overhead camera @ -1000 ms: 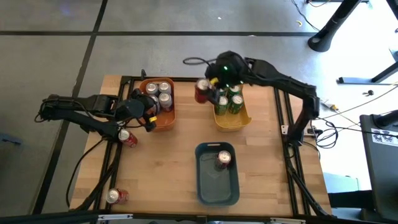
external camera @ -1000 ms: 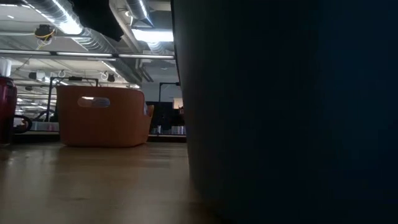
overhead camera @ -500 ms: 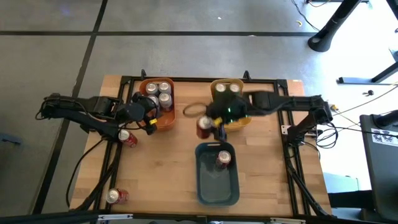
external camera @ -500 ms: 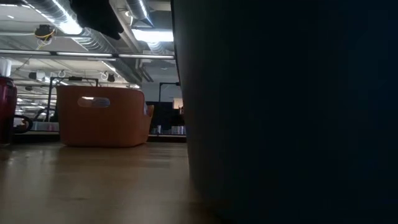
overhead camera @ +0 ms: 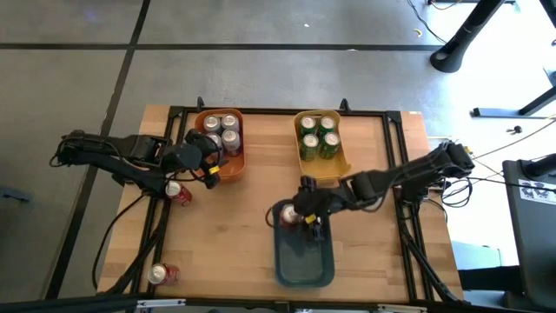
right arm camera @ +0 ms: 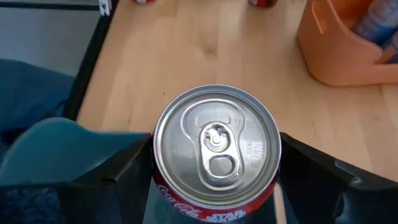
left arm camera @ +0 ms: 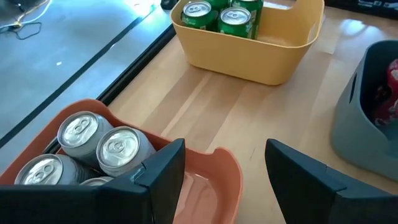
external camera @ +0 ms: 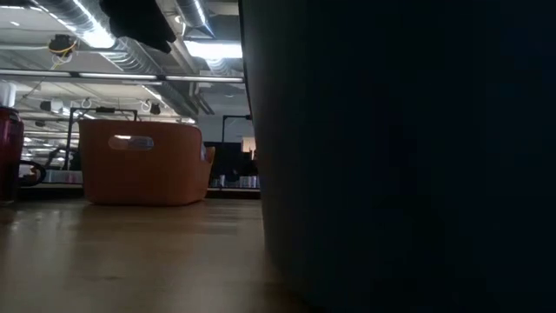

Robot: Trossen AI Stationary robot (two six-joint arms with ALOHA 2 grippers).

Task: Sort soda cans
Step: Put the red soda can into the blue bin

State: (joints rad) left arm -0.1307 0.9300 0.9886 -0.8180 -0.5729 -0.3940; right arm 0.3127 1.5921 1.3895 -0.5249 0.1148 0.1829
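My right gripper (overhead camera: 300, 215) is shut on a red soda can (overhead camera: 287, 216) with a silver top (right arm camera: 214, 143), above the far end of the blue-grey bin (overhead camera: 304, 256). My left gripper (left arm camera: 224, 180) stands open with nothing between its fingers, above the near end of the orange bin (overhead camera: 228, 165), which holds several silver cans (left arm camera: 102, 143). The yellow bin (overhead camera: 323, 165) holds several green cans (overhead camera: 317, 137). Two red cans (overhead camera: 178, 193) (overhead camera: 161, 275) stand on the table at the left. My right gripper pinches the red can by its side wall just under the top rim (right arm camera: 160, 186), one finger (right arm camera: 118, 168) on each side. The fingers slant down from the table's right. The can is upright, top up; its bottom is hidden.
In the low view the blue-grey bin's dark wall (external camera: 400, 156) fills the right half. The orange bin (external camera: 143, 161) stands farther back, with a red can (external camera: 9, 152) at the left edge. Bare wood (overhead camera: 226, 226) lies between the bins.
My right gripper has carried the red can from beside the yellow bin toward the table's near edge and downward, to above the blue-grey bin's far end. The can has stayed upright in the hold.
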